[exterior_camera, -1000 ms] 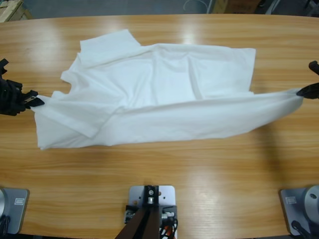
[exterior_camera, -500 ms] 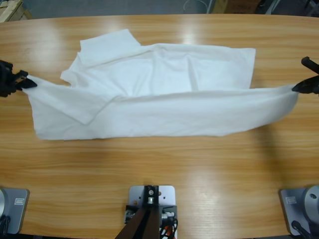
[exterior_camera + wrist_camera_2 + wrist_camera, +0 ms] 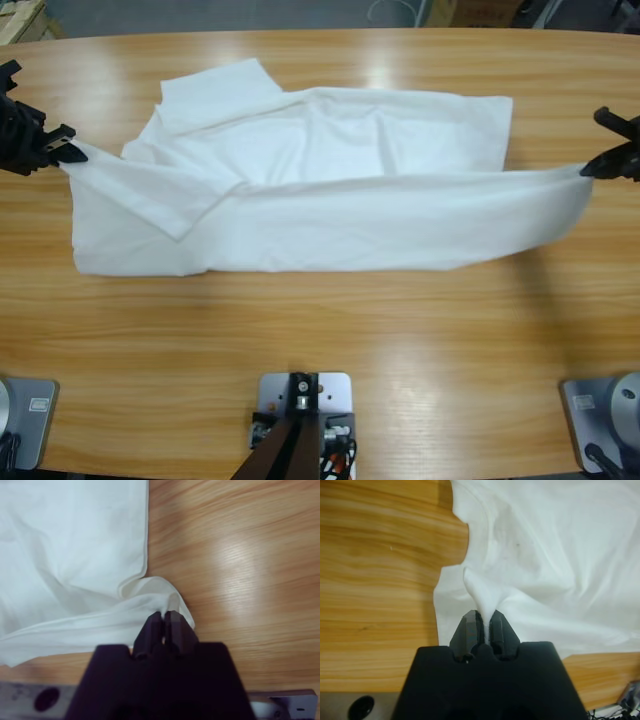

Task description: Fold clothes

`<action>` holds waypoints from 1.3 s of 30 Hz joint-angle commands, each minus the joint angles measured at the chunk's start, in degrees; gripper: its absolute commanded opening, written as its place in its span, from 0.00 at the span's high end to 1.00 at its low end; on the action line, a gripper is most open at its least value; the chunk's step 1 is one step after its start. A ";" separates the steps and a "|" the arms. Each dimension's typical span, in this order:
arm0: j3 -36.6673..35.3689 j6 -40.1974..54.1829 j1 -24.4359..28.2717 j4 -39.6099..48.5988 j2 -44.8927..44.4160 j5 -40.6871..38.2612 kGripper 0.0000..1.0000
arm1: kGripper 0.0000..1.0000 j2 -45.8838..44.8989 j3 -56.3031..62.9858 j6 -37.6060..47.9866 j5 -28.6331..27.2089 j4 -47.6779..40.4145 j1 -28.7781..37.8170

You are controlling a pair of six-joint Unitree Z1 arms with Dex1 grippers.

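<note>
Item 1: plain white short-sleeved T-shirt of thin soft fabric [image 3: 330, 180]. Lies spread across the middle of the high view on the long wooden table [image 3: 330, 350], reaching from near the left edge almost to the right edge. Its upper portion rests flat and creased; a sleeve juts toward the upper left. The lower portion is a long band drawn taut between the two grippers, its lower hem drooping to the table. Judged purpose: the near edge is lifted at both ends so that it can be carried over the flat part as one straight fold.

Item 2: left black two-jawed gripper [image 3: 62, 150], at the left edge of the high view. In the left wrist view the left gripper [image 3: 484, 622] has its jaws pinched narrow on a peak of white cloth that rises from between them. The pinch sits at a corner of the shirt, which likely keeps the fold line even.

Item 3: right black two-jawed gripper [image 3: 590, 168], at the right edge of the high view. In the right wrist view the right gripper [image 3: 163, 622] has its jaws pressed together on a bunched corner of the hem, bare table to the right.

Item 4: condition. Fold judged underway, not yet laid down.
</note>
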 commanded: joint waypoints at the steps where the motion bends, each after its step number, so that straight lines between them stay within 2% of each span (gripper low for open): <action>1: -2.11 2.18 2.75 -0.17 8.50 -0.57 1.00 | 1.00 7.29 -2.29 -1.42 -0.58 -0.50 -0.70; 12: -9.28 3.46 4.54 0.92 13.85 -0.59 1.00 | 1.00 13.71 -13.33 -3.48 -0.92 3.12 -1.20; 19: -9.54 3.46 4.77 3.42 12.60 -0.69 1.00 | 1.00 13.46 -13.70 -4.89 -1.29 5.70 -2.02; 29: -6.94 5.40 5.96 14.25 7.25 -0.59 1.00 | 1.00 2.64 -2.75 -2.39 -0.51 5.30 -1.90; 35: -4.04 5.31 3.54 15.65 -3.49 -0.76 1.00 | 1.00 -9.67 -2.94 -0.65 0.45 11.51 -1.71; 39: -0.35 4.43 0.74 15.65 -11.89 -2.01 1.00 | 1.00 -16.66 -2.45 2.20 0.96 15.74 2.57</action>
